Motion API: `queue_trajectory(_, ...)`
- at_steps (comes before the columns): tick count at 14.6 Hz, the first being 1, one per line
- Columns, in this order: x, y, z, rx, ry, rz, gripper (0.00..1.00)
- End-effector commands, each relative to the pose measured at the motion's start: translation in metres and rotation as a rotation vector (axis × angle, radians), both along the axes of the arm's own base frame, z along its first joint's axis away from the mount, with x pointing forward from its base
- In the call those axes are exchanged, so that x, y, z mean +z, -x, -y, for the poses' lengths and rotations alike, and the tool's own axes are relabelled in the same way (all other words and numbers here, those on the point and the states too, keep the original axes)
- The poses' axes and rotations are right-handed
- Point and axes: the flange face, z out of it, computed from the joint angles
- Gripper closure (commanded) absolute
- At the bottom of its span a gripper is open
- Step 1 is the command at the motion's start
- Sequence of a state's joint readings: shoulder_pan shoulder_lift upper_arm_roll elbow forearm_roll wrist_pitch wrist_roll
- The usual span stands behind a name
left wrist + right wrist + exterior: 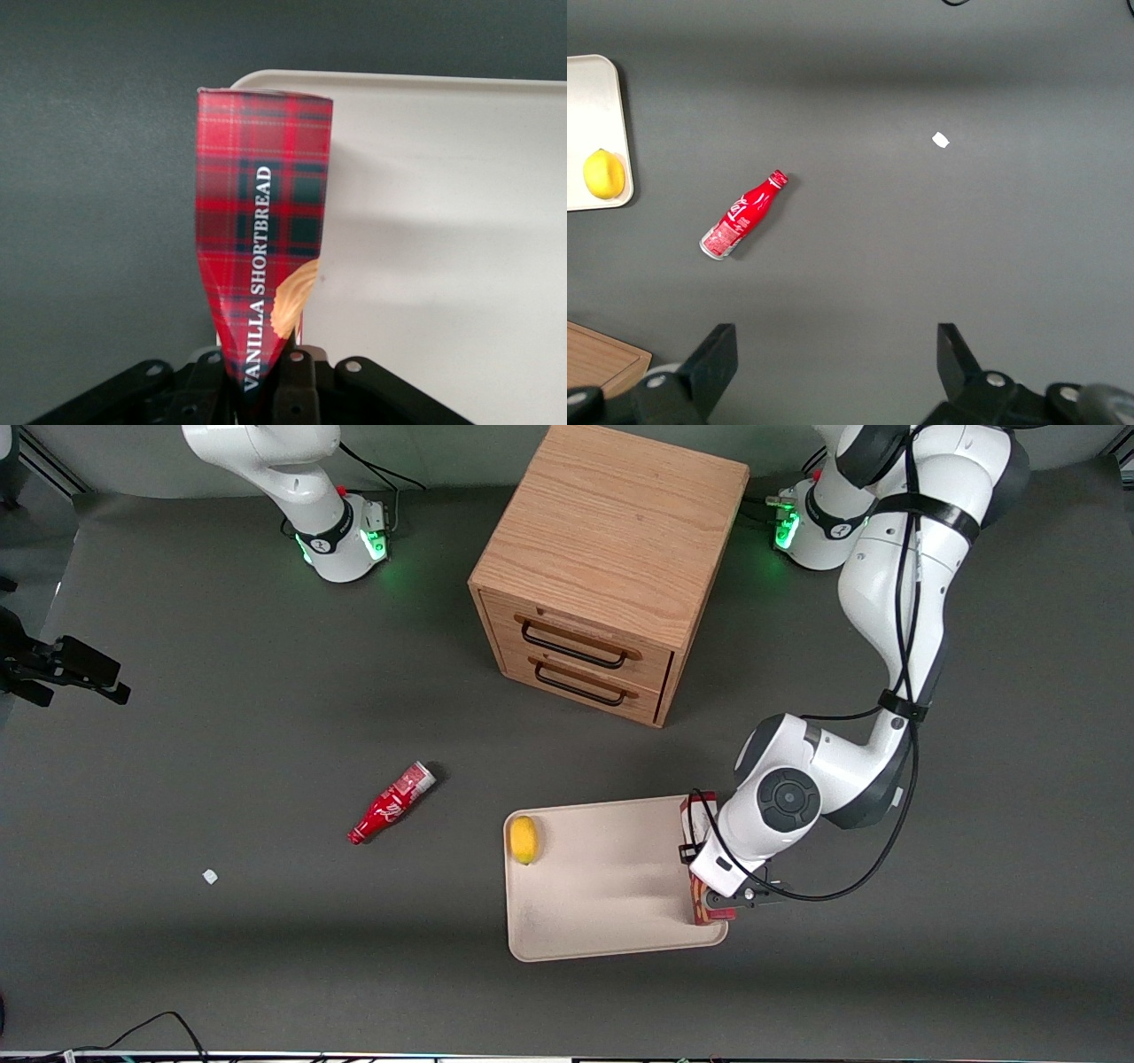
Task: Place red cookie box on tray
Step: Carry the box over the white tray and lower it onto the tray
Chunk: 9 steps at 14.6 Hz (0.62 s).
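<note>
The red cookie box (693, 816), dark-red tartan with a tan cookie picture, stands on edge along the tray's (602, 877) side toward the working arm's end. My left gripper (722, 900) is over it and shut on it. In the left wrist view the box (261, 221) runs out from between the black fingers (301, 381), pinched narrow at the gripper (266, 376), over the cream tray's rim (399, 80). I cannot tell if the box rests on the tray or hangs just above it. The arm hides the box's middle in the front view.
A yellow lemon (524, 839) lies on the tray at its parked-arm side. A red soda bottle (390, 803) lies on the grey table toward the parked arm's end, with a small white scrap (209, 876) further that way. A wooden two-drawer cabinet (602, 576) stands farther from the camera than the tray.
</note>
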State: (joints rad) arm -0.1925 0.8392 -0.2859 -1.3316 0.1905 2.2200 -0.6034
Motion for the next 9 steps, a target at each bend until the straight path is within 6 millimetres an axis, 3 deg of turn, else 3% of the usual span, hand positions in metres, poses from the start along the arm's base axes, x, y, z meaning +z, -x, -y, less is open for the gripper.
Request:
queue_trajectory(1,0.0,-0.005,0.008,0.019,-0.012,0.028,1.0)
queue_trajectory(3,0.0,-0.004,0.008,0.023,-0.012,0.027,0.97)
queue_trajectory(4,0.0,-0.005,0.008,0.023,-0.012,0.029,0.63)
queue_trajectory(5,-0.001,-0.004,0.01,0.018,-0.008,0.04,0.07)
queue_trajectory(6,0.003,-0.003,0.012,0.009,-0.002,0.078,0.0)
queue_trajectory(9,0.02,0.006,0.01,0.008,0.014,0.107,0.0)
